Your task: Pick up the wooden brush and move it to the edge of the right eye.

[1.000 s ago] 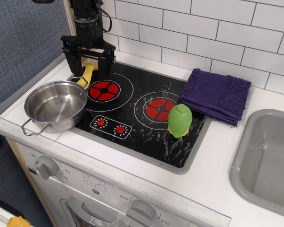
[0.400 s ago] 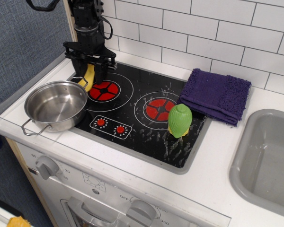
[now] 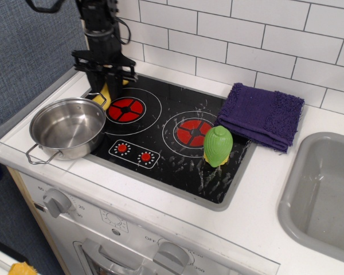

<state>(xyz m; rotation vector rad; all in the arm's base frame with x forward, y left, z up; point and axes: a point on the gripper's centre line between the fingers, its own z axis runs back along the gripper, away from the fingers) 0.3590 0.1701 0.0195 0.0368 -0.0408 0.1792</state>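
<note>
**Operator:** State the position of the small yellow wooden brush [image 3: 106,91] at that moment.

**Technician:** It lay at the back left corner of the black glass cooktop [image 3: 178,166], between the rim of the round stainless steel pot [image 3: 69,127] and the left red burner mark [image 3: 125,109]. Only a yellow strip of it showed; the bristles and most of the handle were hidden behind the black gripper [image 3: 105,82].

**Operator:** And the fingers?

**Technician:** The fingers were drawn close about the yellow strip, one on each side. Whether they were pinching it or merely bracketing it could not be told; the contact points were obscured. The arm stood upright over the brush, which suited a grasp from above on an object lying flat.

**Operator:** Where was the target?

**Technician:** The right eye [image 3: 192,132], a flat red segmented disc ringed by white circles, lay well apart from the brush. The green lemon-shaped toy [image 3: 218,146] stood at its front right edge, and the folded purple towel [image 3: 262,114] lay on the table just behind and to the right.

**Operator:** Consequence for placement?

**Technician:** In my judgement, the near left edge of that ring was the clear approach, since the toy occupied the opposite side. The pot sat close to the grasp point, so a straight lift seemed advisable before any sideways travel.
</note>
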